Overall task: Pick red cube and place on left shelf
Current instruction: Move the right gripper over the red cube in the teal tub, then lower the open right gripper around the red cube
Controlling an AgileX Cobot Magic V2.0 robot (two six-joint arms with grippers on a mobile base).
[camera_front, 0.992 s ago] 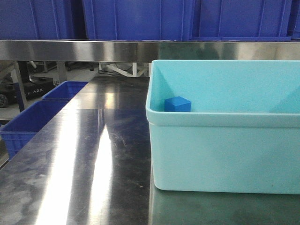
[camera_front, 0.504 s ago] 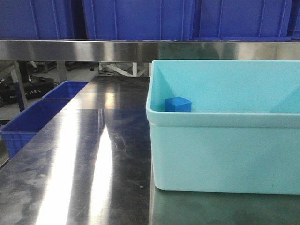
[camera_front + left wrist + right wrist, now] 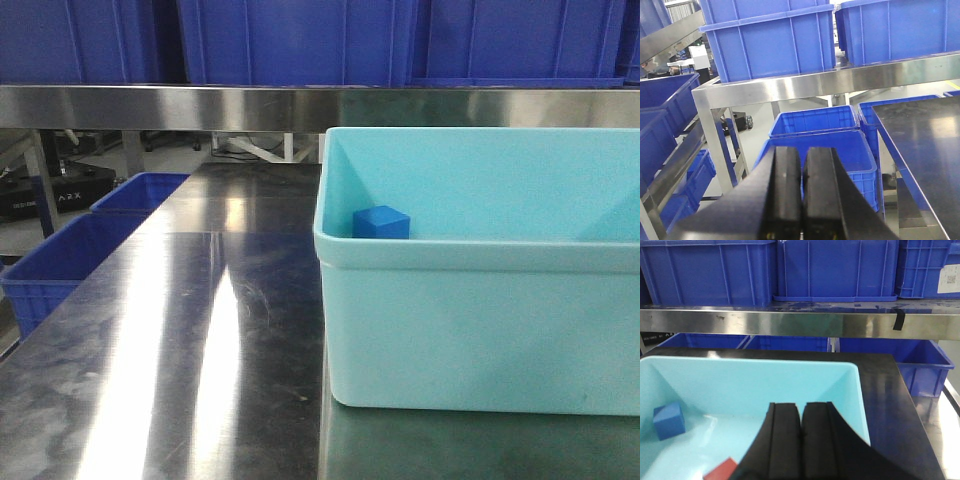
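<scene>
You have everything left to do: the small red cube (image 3: 722,469) lies on the left half of the pale turquoise plastic bin's (image 3: 852,390) floor, not yet on the brushed-steel left shelf (image 3: 790,87), while the right hand (image 3: 801,410) and left hand (image 3: 804,152) are both clenched empty.

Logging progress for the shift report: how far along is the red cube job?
Nothing done yet: the red cube lies in the light blue bin, near a blue cube. In hand: the right pincer hovers shut above the bin, empty; left pincer shut too. Left: grasp, carry, place on the left shelf.
</scene>
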